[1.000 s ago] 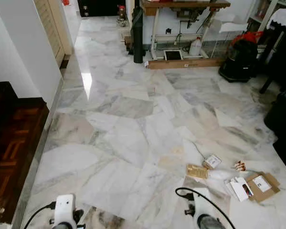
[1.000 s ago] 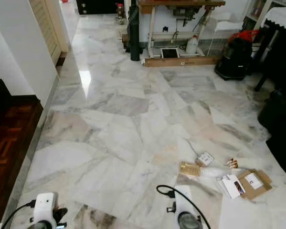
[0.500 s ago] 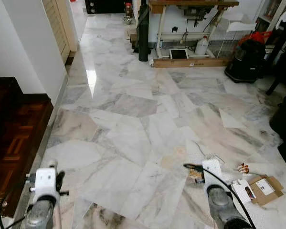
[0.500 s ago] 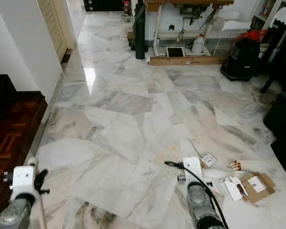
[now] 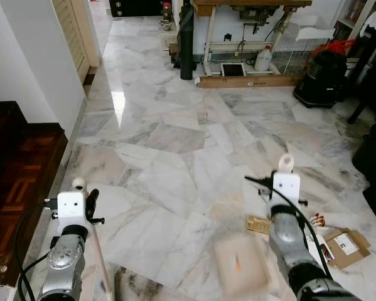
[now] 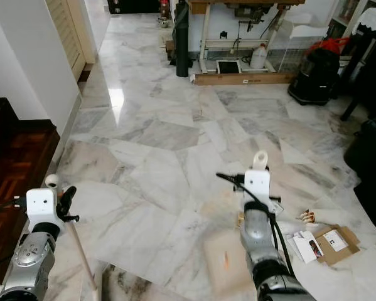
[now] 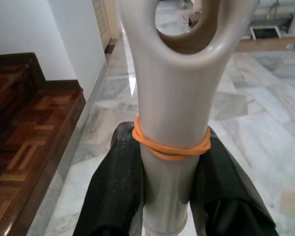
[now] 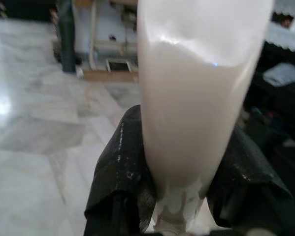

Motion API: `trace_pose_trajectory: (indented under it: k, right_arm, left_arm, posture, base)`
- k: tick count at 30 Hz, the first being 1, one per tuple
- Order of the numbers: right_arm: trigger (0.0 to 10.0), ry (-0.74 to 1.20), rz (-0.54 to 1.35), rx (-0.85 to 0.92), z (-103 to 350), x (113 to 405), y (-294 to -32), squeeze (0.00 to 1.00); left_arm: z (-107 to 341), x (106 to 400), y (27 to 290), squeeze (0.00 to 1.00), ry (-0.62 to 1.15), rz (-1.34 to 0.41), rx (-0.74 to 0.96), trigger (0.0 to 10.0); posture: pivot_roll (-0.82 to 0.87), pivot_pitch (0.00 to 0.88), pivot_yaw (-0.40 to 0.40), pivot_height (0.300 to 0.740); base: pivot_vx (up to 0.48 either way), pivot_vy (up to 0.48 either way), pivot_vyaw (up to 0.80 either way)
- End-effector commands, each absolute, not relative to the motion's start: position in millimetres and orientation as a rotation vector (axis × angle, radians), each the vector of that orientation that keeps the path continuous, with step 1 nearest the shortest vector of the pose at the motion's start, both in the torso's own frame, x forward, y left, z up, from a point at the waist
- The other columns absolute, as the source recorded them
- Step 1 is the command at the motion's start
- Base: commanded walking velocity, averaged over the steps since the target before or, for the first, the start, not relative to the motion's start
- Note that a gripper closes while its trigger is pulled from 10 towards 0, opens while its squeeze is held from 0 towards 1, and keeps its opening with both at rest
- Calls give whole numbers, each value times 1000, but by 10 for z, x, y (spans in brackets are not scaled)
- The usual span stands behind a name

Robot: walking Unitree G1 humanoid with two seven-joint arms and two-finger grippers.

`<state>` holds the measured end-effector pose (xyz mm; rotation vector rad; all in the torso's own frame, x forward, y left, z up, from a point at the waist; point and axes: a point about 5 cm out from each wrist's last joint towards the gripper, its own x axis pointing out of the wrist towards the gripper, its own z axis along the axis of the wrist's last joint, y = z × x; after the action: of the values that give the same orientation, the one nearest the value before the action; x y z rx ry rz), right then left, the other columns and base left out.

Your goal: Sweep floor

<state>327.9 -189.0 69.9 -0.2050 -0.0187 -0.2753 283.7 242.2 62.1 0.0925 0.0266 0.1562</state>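
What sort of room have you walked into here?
Probably a home's living or work area: a polished marble floor, a treadle sewing table against the far wall, a vacuum cleaner beside it, and a parquet step on the left.

Black fingers (image 7: pixel 117 196) of the left tool (image 7: pixel 169 196) flank a cream handle (image 7: pixel 174 123) ringed by an orange rubber band (image 7: pixel 171 147). Beyond both tools spreads grey-veined white marble floor (image 5: pixel 175 125); beside the left tool lies dark red-brown parquet (image 5: pixel 18 169).
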Motion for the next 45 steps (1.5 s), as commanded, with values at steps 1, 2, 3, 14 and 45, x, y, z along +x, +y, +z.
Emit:
trace_pose_trajectory:
  k: [1,2,3,14,45]
  right_arm:
    - [10000,-2,-281,-182,671,3268,-1891,0]
    - [10000,37,-275,-140,606,3251,-1862,0]
    - [10000,65,-271,-112,561,3237,-1841,0]
    - [10000,233,-233,-24,287,3122,-1770,0]
    - [10000,370,-206,7,54,2969,-1750,0]
  left_arm:
    - [708,2891,2412,0,-1,166,88,10000]
    - [758,2917,2397,0,-20,165,84,10000]
    - [800,2936,2389,0,-38,167,82,10000]
    - [1038,3074,2293,0,-146,160,31,10000]
    - [987,3035,2208,0,-117,77,28,10000]
  posture:
    - [36,0,-40,740]
    - [40,0,-43,740]
    - [42,0,-45,740]
    - [37,0,-56,740]
    - [47,8,-55,740]
  base:
    - [0,0,0]
    - [0,0,0]
    - [0,0,0]
    - [0,0,0]
    - [0,0,0]
